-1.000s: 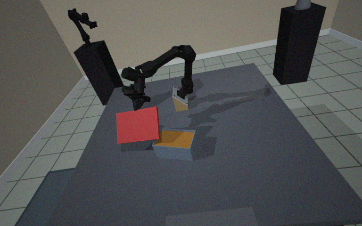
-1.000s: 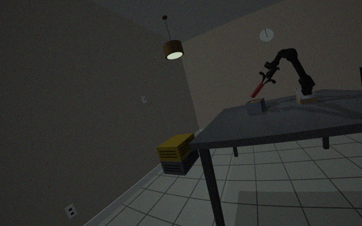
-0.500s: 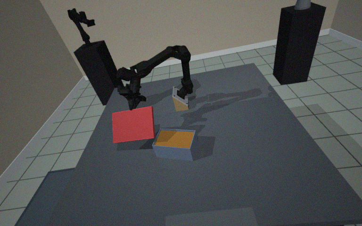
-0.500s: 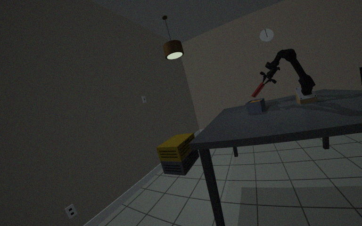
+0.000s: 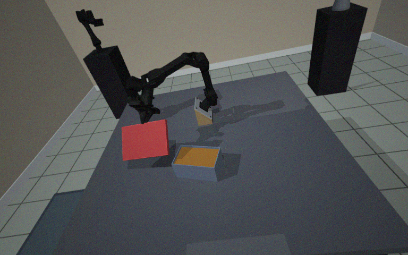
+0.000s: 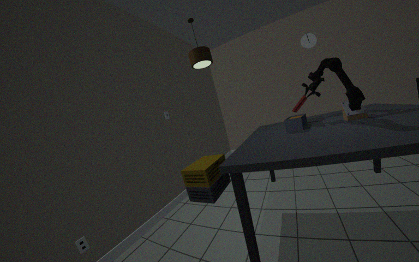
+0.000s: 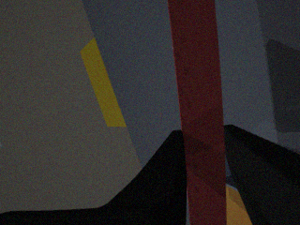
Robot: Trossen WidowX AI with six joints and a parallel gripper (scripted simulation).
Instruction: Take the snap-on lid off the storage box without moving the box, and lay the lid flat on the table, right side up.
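The red lid [image 5: 144, 139] [image 6: 299, 103] [image 7: 199, 84] is in the air, steeply tilted, above the table to the left of the box in the top view. My gripper [image 5: 144, 121] [image 6: 306, 96] [image 7: 202, 136] is shut on the lid's upper edge; in the wrist view the lid runs edge-on between the two dark fingers. The blue-grey storage box [image 5: 195, 172] [image 6: 295, 124] stands upright and uncovered on the table, with an orange inside [image 5: 198, 156]. The lid and the box appear apart. The lid's underside is mostly hidden.
The grey table [image 5: 240, 204] [image 6: 327, 145] has its left edge beyond the lid in the top view. The arm's base block [image 5: 205, 118] [image 6: 355, 115] stands behind the box. Dark pedestals [image 5: 335, 51] [image 5: 105, 71] stand beyond the table. Shadows fall around the box.
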